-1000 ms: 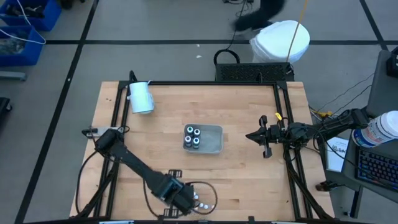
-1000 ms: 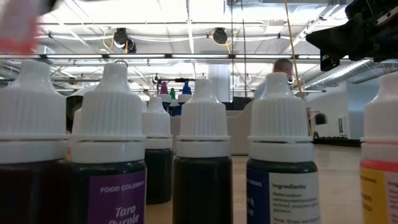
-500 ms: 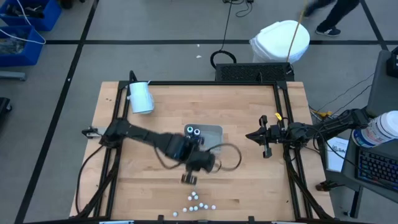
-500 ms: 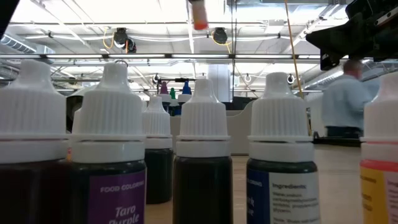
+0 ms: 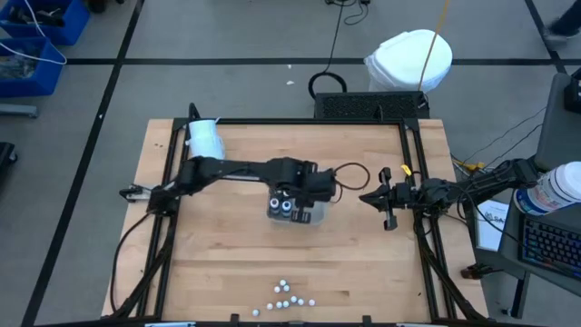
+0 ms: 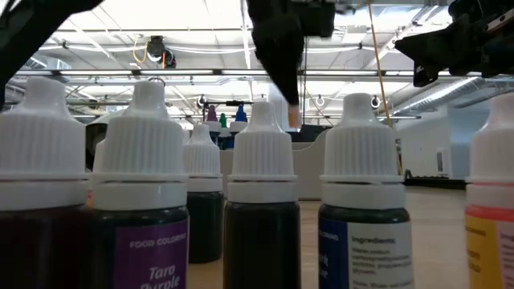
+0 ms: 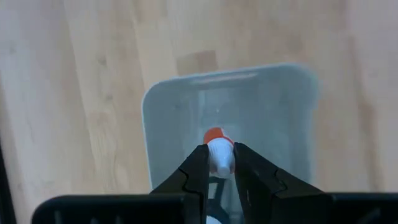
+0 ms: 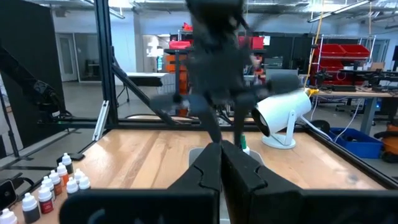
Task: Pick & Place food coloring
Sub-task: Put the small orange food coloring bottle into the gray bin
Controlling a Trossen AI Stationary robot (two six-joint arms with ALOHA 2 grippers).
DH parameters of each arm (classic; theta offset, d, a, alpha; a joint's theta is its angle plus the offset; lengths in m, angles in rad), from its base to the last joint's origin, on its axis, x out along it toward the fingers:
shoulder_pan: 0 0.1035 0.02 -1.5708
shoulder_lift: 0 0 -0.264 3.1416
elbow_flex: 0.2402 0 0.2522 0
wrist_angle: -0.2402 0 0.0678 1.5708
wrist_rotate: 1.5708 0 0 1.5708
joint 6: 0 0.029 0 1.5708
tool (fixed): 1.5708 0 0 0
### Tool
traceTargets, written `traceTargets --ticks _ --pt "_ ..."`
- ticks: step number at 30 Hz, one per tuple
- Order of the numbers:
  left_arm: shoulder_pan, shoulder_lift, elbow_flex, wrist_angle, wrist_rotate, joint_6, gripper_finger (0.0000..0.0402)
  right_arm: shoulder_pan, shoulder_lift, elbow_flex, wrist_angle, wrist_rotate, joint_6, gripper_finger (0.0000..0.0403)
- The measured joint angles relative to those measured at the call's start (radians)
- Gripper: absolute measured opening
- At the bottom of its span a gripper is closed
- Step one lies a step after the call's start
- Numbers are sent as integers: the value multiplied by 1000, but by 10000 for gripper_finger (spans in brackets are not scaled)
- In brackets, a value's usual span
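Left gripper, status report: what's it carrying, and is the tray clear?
Left gripper shut on a bottle over the tray. Right gripper shut, waiting at table's right. Nothing blocking.

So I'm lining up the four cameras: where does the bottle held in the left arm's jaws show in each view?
High view: hidden under the left gripper, above the grey tray.
Low view: red-tipped bottle hanging top centre, behind the near row of bottles.
Left wrist view: bottle between the jaws, over the tray.
Right wrist view: blurred, under the left arm at centre; bottle not clear.
Shared landmark: the grey tray.
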Motion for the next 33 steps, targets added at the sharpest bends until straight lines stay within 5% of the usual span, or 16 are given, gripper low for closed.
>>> traceTargets --ticks 33 --pt "-8 117 -1 45 5 -1 65 0 0 0 8 0 -36 0"
